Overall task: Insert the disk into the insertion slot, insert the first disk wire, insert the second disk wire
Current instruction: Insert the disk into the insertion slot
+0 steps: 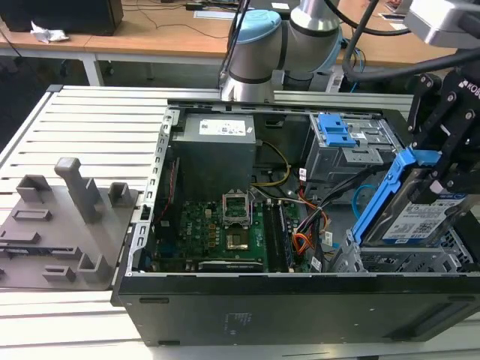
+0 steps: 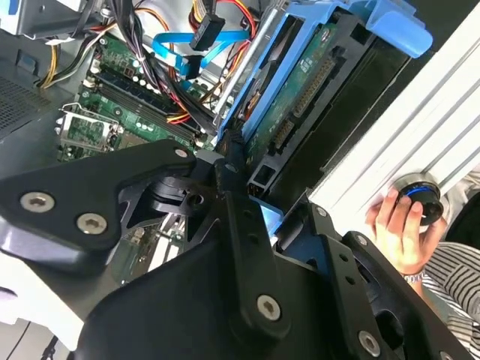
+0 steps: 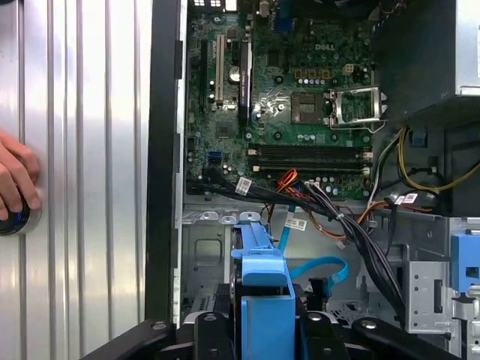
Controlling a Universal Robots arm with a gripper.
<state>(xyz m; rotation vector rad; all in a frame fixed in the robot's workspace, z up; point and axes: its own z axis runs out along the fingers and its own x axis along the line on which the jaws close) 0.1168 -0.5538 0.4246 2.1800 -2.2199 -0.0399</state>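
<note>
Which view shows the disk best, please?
The exterior view: the disk hangs tilted in its blue carrier over the insertion slot. The second wrist view shows its underside, the first wrist view its carrier end-on.

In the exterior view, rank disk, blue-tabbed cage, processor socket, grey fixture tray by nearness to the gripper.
1. disk, held in the gripper
2. blue-tabbed cage, beside the gripper
3. processor socket, mid-case
4. grey fixture tray, the exterior view's left
</note>
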